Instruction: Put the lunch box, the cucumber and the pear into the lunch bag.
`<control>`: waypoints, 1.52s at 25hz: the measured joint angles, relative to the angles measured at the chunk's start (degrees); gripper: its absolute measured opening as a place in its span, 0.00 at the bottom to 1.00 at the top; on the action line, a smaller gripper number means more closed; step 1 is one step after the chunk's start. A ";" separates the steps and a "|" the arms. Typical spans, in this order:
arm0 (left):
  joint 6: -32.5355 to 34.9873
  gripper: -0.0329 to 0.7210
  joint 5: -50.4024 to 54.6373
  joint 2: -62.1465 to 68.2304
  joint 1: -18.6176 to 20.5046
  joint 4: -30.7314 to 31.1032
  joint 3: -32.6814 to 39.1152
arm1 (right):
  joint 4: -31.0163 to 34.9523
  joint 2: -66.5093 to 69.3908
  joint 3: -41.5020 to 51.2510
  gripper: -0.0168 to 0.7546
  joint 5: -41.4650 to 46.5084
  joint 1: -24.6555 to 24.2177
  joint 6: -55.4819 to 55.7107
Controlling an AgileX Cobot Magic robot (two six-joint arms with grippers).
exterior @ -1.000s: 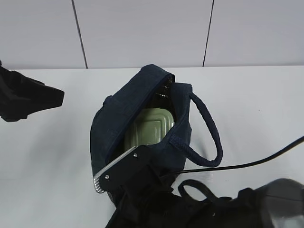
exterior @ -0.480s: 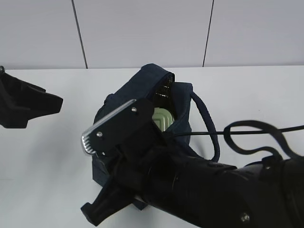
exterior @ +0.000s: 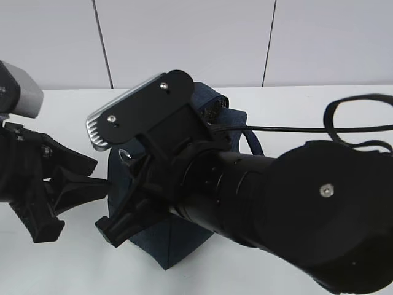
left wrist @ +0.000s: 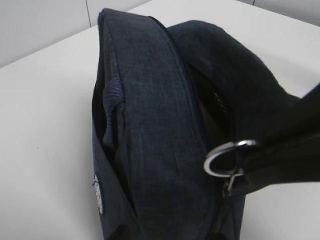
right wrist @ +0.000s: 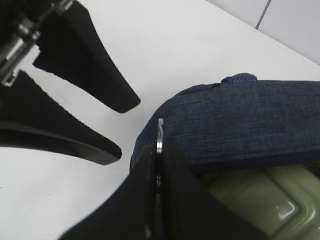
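So the right gripper (right wrist: 159, 165) has its fingers pinched tight on the metal zip pull (left wrist: 224, 159) of the lunch bag (exterior: 153, 233), which sits mid-table. The lunch box (right wrist: 260, 195) is inside, peeking out at about 4 o'clock in the right wrist view. The left gripper (right wrist: 100, 120) hangs spread open just off the bag's 9 o'clock side.

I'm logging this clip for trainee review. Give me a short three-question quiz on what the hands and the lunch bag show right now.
1. True or false: the lunch box lies inside the lunch bag.
2. What is the right hand pinching?
3. The left hand is: A) open, beside the bag; B) shut on the bag's handle; C) out of view.
Key: 1 true. 2 the metal zip pull. 3 A.
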 joint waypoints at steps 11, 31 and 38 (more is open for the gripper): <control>16.17 0.18 4.93 15.50 0.00 -17.98 0.00 | 1.61 -0.49 0.00 0.02 2.25 0.00 -0.84; 16.85 0.06 5.76 16.42 0.00 -18.78 0.03 | 32.32 -0.96 -10.70 0.02 8.84 -27.29 -26.18; 16.85 0.05 5.69 16.42 0.00 -19.68 0.95 | 32.52 9.10 -14.82 0.02 21.25 -41.07 -24.42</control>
